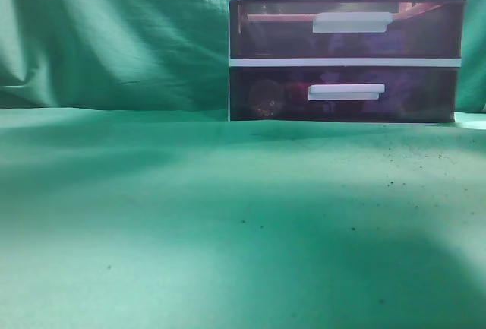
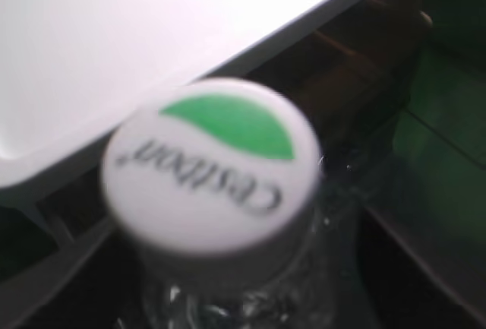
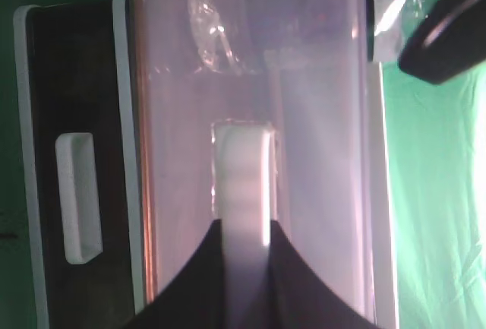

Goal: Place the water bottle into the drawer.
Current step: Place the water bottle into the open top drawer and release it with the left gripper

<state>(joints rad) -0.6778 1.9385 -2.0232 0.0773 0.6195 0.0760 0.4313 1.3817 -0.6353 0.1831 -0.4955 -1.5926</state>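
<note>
The exterior view is dim and soft, with a green cast; a broad shadow lies over the bench (image 1: 228,253) toward 5 o'clock, and the chest (image 1: 345,59) at 1 o'clock is dark with pale highlights on its handles. In the left wrist view the bottle cap (image 2: 211,166) is close and blurred, and the white panel (image 2: 137,40) at 11 o'clock is washed out by glare. The right wrist view is hazy: the see-through drawer (image 3: 319,116) glows pinkish-white, with glints at 1 o'clock.
</note>
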